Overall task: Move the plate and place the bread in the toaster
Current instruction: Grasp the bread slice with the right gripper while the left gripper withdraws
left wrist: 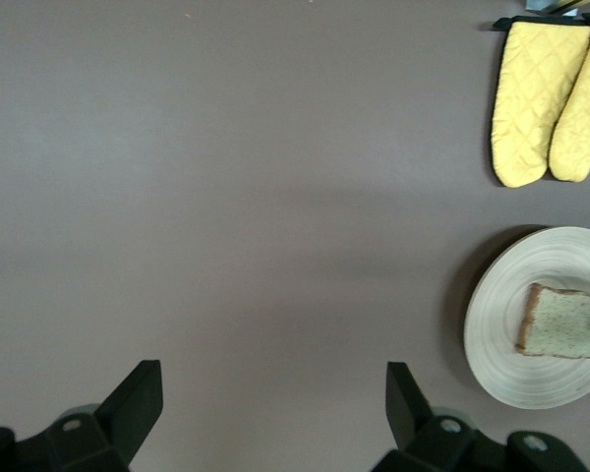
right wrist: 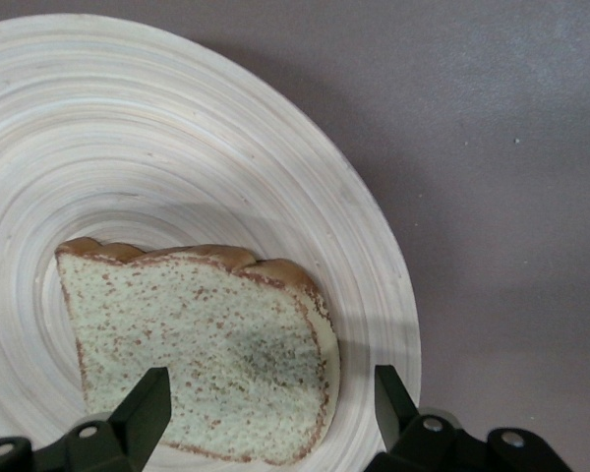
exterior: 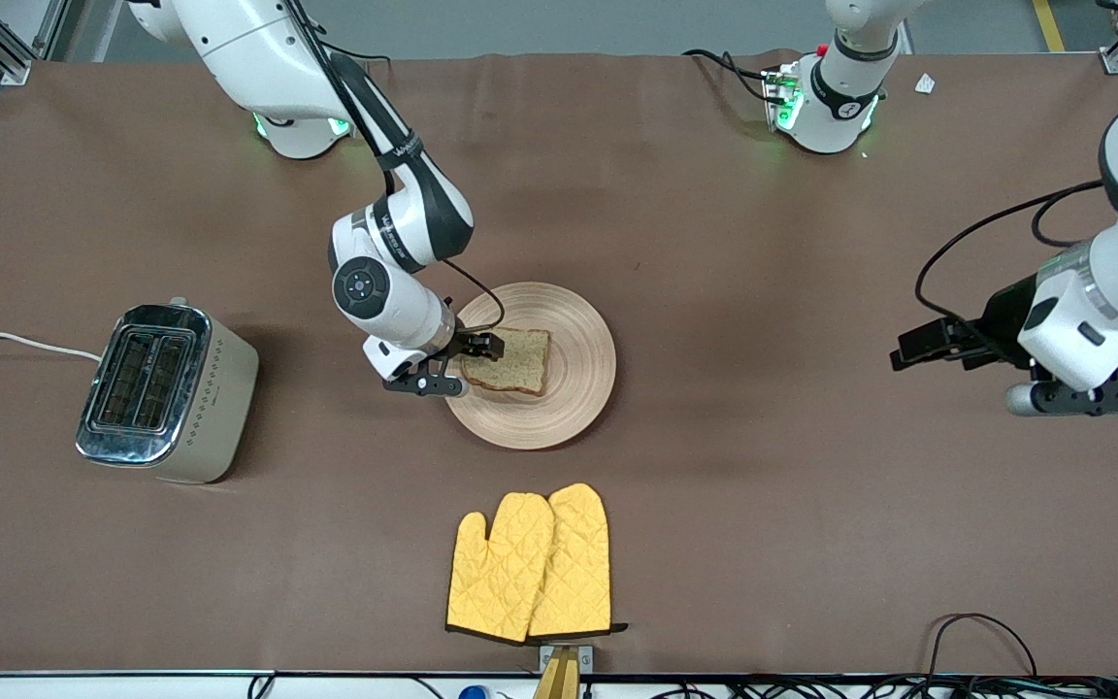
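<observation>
One round pale-wood plate (exterior: pixel 574 388) with ring grooves sits mid-table carrying one slice of speckled brown bread (exterior: pixel 510 359), and the right gripper (exterior: pixel 467 367) is low over the slice's edge toward the right arm's end, fingers spread wide with nothing held. One cream two-slot toaster (exterior: pixel 166 393) with a chrome top stands alone toward the right arm's end, and two yellow quilted oven mitts (exterior: pixel 530 565) lie nearer the camera than the plate. The left gripper (exterior: pixel 947 345) moves over bare table at the left arm's end, jaws wide open and empty; lettering on the right arm is too small to read.

White arms, black joints, cables and claws
</observation>
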Available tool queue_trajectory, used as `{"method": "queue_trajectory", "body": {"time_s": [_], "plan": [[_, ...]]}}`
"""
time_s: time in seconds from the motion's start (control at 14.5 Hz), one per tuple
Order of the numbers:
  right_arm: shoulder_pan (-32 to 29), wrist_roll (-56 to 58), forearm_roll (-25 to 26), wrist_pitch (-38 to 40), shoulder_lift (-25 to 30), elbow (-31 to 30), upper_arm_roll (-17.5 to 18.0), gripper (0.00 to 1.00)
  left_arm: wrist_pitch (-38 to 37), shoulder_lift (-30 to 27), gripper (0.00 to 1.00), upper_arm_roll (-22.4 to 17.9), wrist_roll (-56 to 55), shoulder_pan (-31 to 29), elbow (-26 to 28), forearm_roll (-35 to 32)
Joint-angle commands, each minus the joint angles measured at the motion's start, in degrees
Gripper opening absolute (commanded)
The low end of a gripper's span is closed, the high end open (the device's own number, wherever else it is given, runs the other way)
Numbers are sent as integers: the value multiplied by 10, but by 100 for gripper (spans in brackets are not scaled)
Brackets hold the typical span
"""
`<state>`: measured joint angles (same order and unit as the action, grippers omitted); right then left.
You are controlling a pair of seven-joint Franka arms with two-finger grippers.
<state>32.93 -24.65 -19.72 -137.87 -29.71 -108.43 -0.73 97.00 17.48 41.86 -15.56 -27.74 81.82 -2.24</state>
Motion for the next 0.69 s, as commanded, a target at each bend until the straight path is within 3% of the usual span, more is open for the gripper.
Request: {"method": "queue_trajectory", "body": {"time_s": [0.0,0.07,0.28,0.55,0.62], "plan": [[7,-6,-12,-14,9,-16,-6,73,-22,-47,100,-11,-5,10,4,-19],[10,-6,-12,-16,8,-17,-6,68,-40,-66,100,-45,-3,37,4,-19],[13,-6,-12,-40,0,-23,-6,59,-80,-108,100,-231,2,217,4,-15],[14,-6,-12,-58,-9,-29,-6,58,-102,-164,100,-282,33,267,63,-14],[14,-6,-12,-66,-10,-33,-6,54,-102,-176,100,-293,37,275,74,-11]]}}
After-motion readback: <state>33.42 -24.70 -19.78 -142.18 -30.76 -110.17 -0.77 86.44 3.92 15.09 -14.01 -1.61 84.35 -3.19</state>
